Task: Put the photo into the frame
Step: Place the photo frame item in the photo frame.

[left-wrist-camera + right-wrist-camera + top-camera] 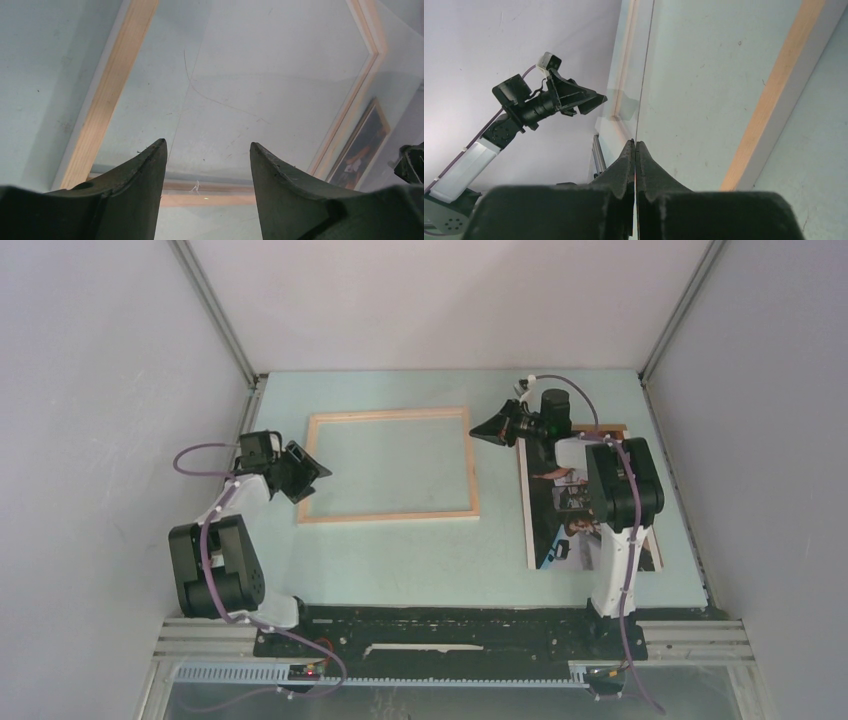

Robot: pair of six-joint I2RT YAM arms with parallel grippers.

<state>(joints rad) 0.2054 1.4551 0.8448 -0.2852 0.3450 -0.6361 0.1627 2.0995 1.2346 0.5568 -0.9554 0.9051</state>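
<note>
Two hands in view, neither on the photo (560,540). The photo lies flat at the right side of the table (400,565), picture face up, partly under the right arm and well apart from the frame (390,514). The frame lies flat mid-table, pale wood face up, with table surface showing through its opening.

Left hand (308,472): jaws apart, nothing between them, hovering over the frame's left rail.

Right hand (490,428): fingers pressed together, just off the frame's far right corner. Its wrist view shows a fine straight line running up from between the closed fingertips, with faint reflections beside it. This may be the edge of a thin clear sheet. Cannot tell, nor whether it is pinched.

Judgement: the step in hand is readying the frame, with the photo not yet fetched.

Notes for doing it well:
- If a clear sheet is there, lower it square into the opening and release only once it is flat.
- Use the left hand to steady the left rail so the frame does not skate.
- The photo sits flush and glossy, so it is likely hard to get under. Work from a free edge and grip the margin.
- Clearance looks slim. Match the corners and seat one edge first.
</note>
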